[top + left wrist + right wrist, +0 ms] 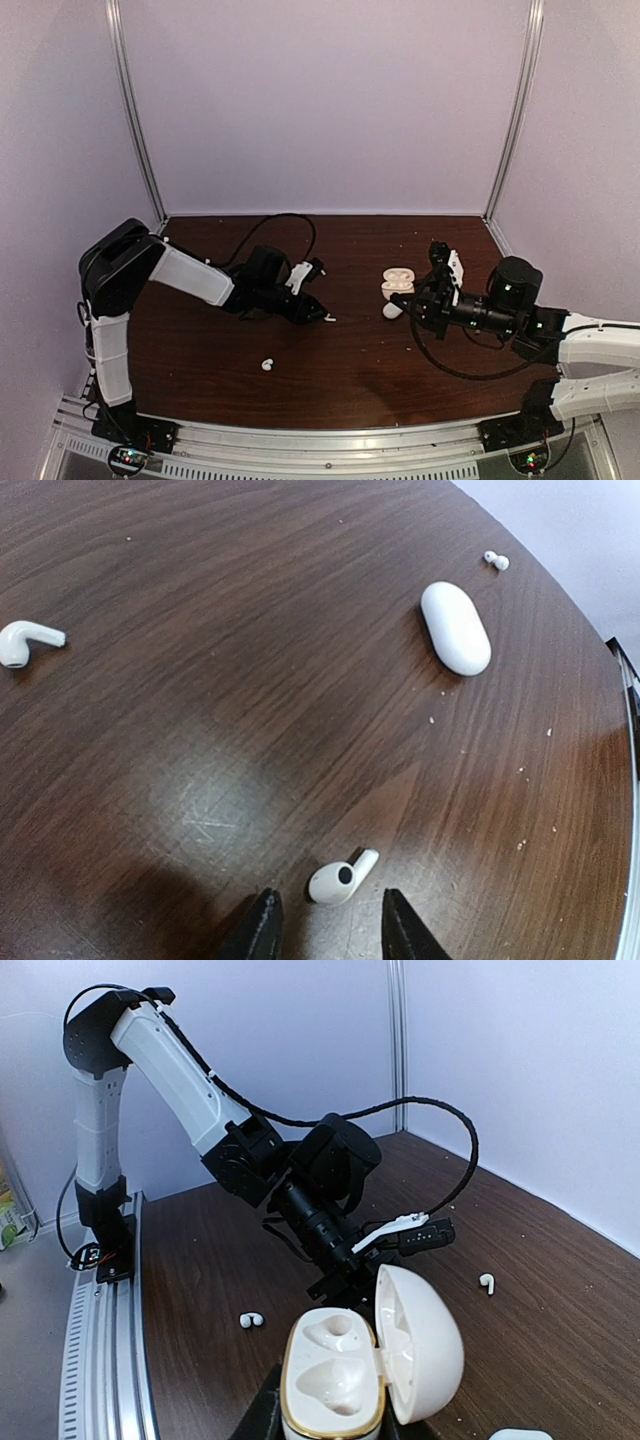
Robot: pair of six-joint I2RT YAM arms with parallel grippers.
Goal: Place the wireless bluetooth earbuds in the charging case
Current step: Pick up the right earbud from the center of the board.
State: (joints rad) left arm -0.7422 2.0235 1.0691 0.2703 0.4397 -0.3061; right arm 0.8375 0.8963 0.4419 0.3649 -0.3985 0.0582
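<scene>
the tiny glossy white plastic earbud (340, 878) lies on the dark wooden table (250, 680) just ahead of the left gripper (320, 314), whose jaws stand parted and empty; light and slippery, it looks best pinched across its rounded head, while the right gripper (404, 299) is closed on the open white gold-rimmed charging case (335, 1380).

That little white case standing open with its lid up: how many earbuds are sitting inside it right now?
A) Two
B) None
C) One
B: in the right wrist view the open charging case shows both of its moulded hollows bare, with no earbud in either.
</scene>
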